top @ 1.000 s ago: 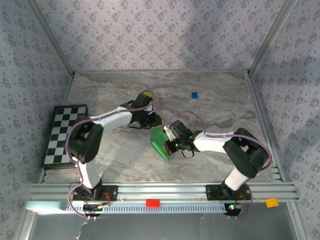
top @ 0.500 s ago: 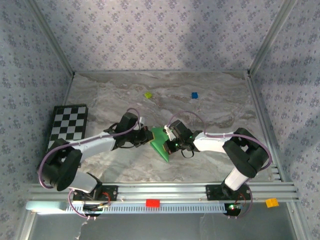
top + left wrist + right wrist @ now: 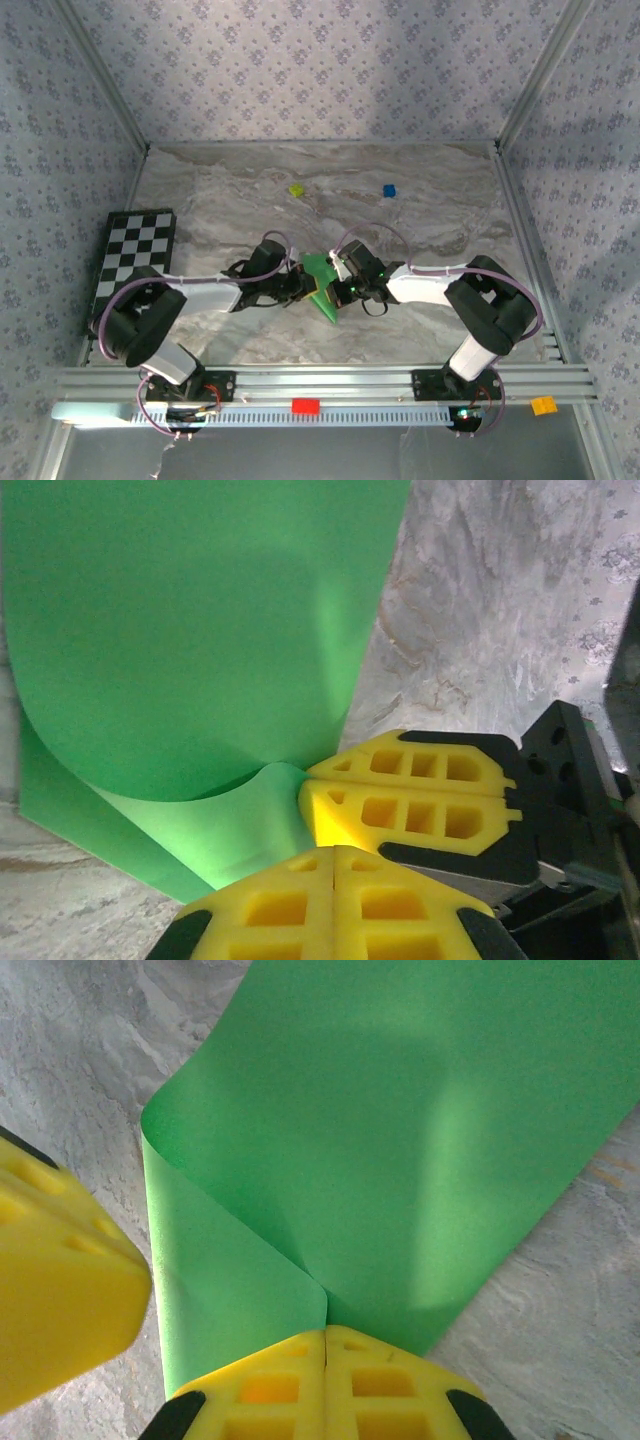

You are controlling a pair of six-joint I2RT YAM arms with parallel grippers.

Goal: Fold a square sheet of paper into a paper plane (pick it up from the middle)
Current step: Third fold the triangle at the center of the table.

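The square sheet of paper [image 3: 322, 275] is bright green and lies folded over on the marble table between my two grippers. My right gripper [image 3: 338, 288] is shut on it. In the right wrist view the fold's corner of the paper [image 3: 400, 1130] runs straight into the seam of the shut gripper [image 3: 325, 1332]. My left gripper [image 3: 303, 287] is shut and low at the sheet's left edge. In the left wrist view its gripper [image 3: 335, 852] sits beside the curled paper [image 3: 200, 630], just below the right gripper's fingers [image 3: 420, 810]. I cannot see paper between the left pads.
A black-and-white checkerboard [image 3: 130, 265] lies at the table's left edge. A small yellow-green block [image 3: 296, 189] and a blue block [image 3: 389, 189] sit farther back. A red block [image 3: 305, 406] and an orange block [image 3: 543, 405] rest at the front rail. Patterned walls enclose the table.
My left arm moved a short way toward the front rail, to the paper's left edge, and its gripper closed. The right gripper and paper stayed put.
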